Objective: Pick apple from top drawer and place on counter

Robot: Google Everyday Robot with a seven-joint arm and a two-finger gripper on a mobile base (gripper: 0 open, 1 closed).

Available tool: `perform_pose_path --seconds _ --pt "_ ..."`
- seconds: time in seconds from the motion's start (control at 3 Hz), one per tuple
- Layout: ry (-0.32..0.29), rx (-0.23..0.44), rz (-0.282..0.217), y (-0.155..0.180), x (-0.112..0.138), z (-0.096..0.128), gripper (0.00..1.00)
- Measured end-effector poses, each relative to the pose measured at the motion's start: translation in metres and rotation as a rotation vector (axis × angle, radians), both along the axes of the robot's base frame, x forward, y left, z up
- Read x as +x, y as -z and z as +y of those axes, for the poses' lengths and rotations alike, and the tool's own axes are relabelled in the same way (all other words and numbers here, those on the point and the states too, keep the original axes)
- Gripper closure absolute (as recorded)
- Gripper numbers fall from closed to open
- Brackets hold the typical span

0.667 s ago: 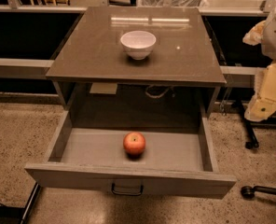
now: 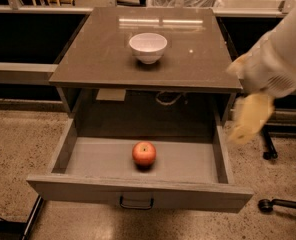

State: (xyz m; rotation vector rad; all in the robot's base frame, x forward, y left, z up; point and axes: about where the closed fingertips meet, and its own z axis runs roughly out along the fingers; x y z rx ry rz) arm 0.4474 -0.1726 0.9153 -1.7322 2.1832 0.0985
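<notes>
One apple (image 2: 144,153) in the top drawer (image 2: 83,190); one claw (image 2: 250,118), perhaps, beside it.

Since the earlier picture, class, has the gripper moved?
Yes. The gripper has shifted left: it was clear of the counter, and now overlaps its right front corner, beside the drawer.

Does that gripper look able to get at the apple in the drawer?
Probably yes: the top drawer stands open, the apple lies uncovered, and the gripper hangs just beside the drawer.
</notes>
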Motion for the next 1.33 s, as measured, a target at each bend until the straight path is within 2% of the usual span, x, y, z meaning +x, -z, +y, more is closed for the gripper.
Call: perform_pose_path --seconds 0.33,0.67,1.0,1.33 --pt "-0.064 0.123 0.125 0.109 0.007 0.064 0.00" --pt "-0.057 0.081 0.070 0.160 0.009 0.051 0.00" --pt "-0.056 0.084 0.066 0.159 0.011 0.052 0.00" --pt "-0.072 0.125 -0.002 0.170 0.029 0.060 0.00"
